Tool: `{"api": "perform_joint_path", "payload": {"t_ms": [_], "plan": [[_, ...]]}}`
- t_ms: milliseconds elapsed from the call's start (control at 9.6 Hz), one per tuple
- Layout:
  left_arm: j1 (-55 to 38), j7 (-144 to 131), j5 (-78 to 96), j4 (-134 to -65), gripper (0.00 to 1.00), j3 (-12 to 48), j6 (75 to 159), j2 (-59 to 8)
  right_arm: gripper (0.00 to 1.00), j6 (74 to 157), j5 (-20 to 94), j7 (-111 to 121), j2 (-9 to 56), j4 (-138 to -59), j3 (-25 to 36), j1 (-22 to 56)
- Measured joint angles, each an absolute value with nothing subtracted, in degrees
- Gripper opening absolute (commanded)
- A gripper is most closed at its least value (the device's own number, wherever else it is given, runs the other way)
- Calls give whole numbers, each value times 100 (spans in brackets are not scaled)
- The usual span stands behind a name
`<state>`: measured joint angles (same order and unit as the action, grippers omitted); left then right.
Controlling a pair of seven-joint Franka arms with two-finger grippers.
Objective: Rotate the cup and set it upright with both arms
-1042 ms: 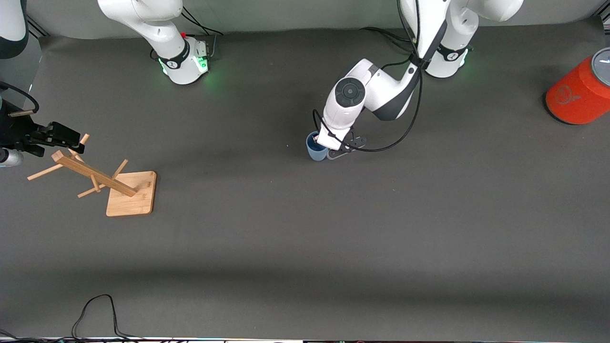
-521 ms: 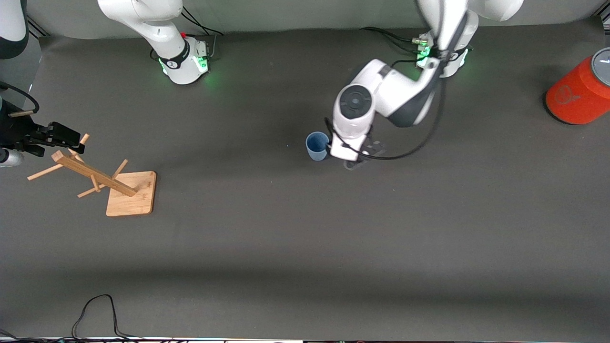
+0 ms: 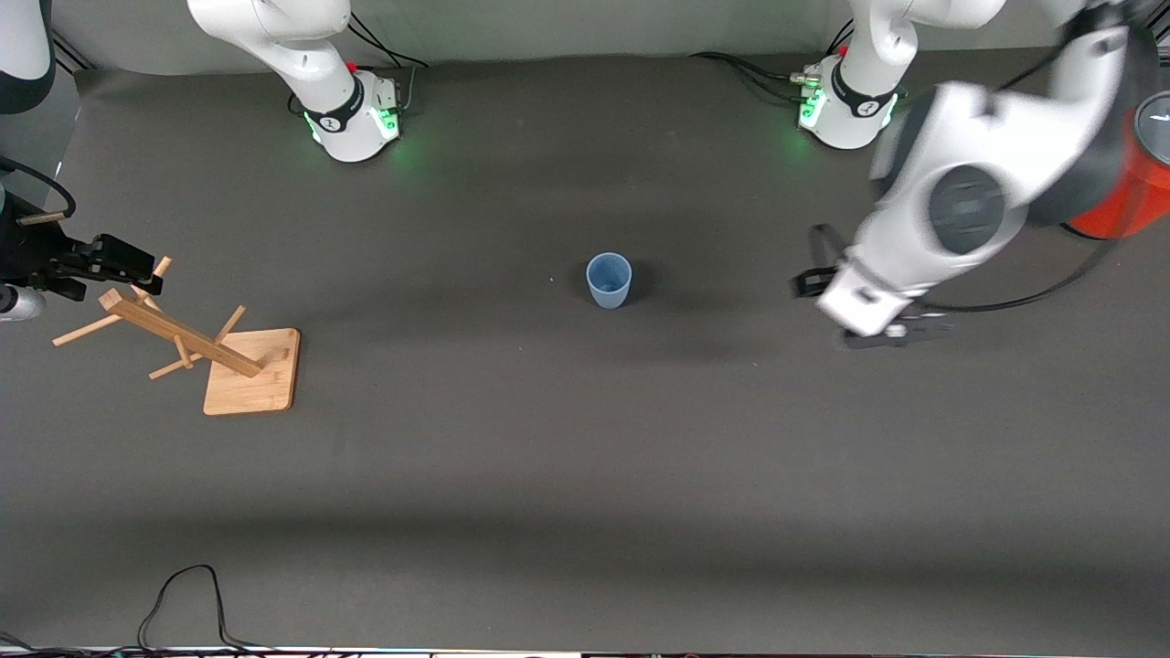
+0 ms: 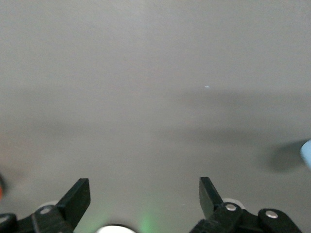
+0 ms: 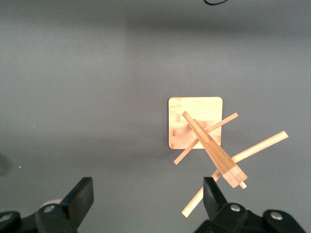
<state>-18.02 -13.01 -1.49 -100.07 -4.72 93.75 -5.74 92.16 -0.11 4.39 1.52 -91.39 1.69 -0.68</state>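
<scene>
The light blue cup (image 3: 609, 279) stands upright, mouth up, alone at the middle of the table. My left gripper (image 3: 857, 315) is open and empty, up in the air toward the left arm's end of the table, well apart from the cup. In the left wrist view the left gripper (image 4: 144, 194) shows wide-open jaws over bare mat, with a sliver of the cup (image 4: 307, 153) at the frame's edge. My right gripper (image 3: 117, 267) is open and empty, waiting over the wooden rack; the right wrist view shows the right gripper (image 5: 148, 196) with its jaws spread.
A wooden peg rack on a square base (image 3: 251, 370) leans at the right arm's end, also in the right wrist view (image 5: 194, 121). A large orange cylinder (image 3: 1111, 196) stands at the left arm's end, partly hidden by the left arm. A black cable (image 3: 183, 594) lies at the near edge.
My left gripper let go of the cup and swung up and away toward the left arm's end. The cup stays upright where it was. The right arm has not moved.
</scene>
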Motion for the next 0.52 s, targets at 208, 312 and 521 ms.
{"api": "perform_joint_path", "payload": {"t_ms": [208, 312, 521], "plan": [[-1035, -260, -156, -10006, 100, -492, 9442, -54, 100, 9215, -11, 439, 153, -9140, 170, -68], [-803, -13, -141, -10008, 100, -498, 9530, 155, 100, 9215, -11, 439, 153, -9141, 171, -69], [-630, 307, -94, -10010, 100, -501, 9536, 333, 100, 9215, -11, 439, 154, -9141, 171, -68]]}}
